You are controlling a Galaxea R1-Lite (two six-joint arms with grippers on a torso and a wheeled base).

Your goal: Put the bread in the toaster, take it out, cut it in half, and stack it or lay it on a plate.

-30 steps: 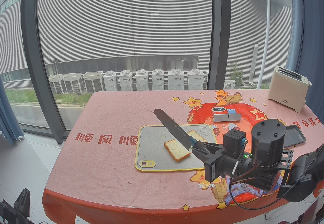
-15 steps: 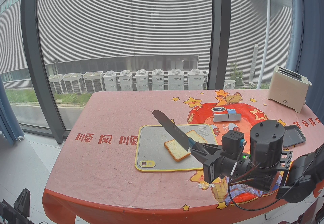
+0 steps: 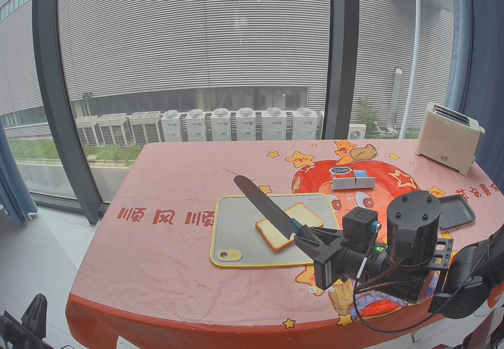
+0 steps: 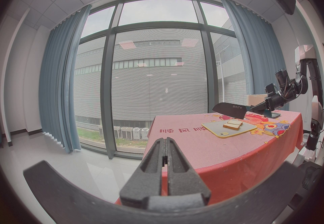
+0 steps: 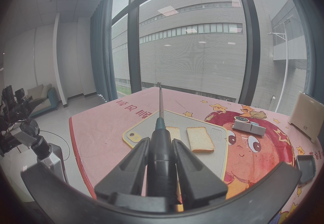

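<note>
Bread (image 3: pixel 286 225) lies on the cutting board (image 3: pixel 236 232) at the middle of the head frame. In the right wrist view we see it as two pieces side by side with a narrow gap between them. The board rests on a tabletop (image 3: pixel 168 255) covered by a pink cloth with a red cartoon print and stars.

At the right edge of the head frame a cream toaster (image 3: pixel 449 137) stands at the far corner. Below it is a dark square plate (image 3: pixel 457 211), well apart from the board. A small grey and blue block (image 3: pixel 353 181) sits on the cloth just beyond the board.

Behind the tabletop a tall window (image 3: pixel 194 40) looks onto a grey ribbed building, with blue curtains (image 3: pixel 10 182) at both sides.

The right arm comes in from the lower right of the head frame. Its pincer (image 3: pixel 307 236) is clamped on the handle of a knife (image 3: pixel 262 202), whose blade slants toward the upper left across the bread. From the left wrist view we judge the blade to be lifted above the board.

The left pincer (image 4: pixel 165 148) is off the tabletop, its fingers pressed together on nothing.
</note>
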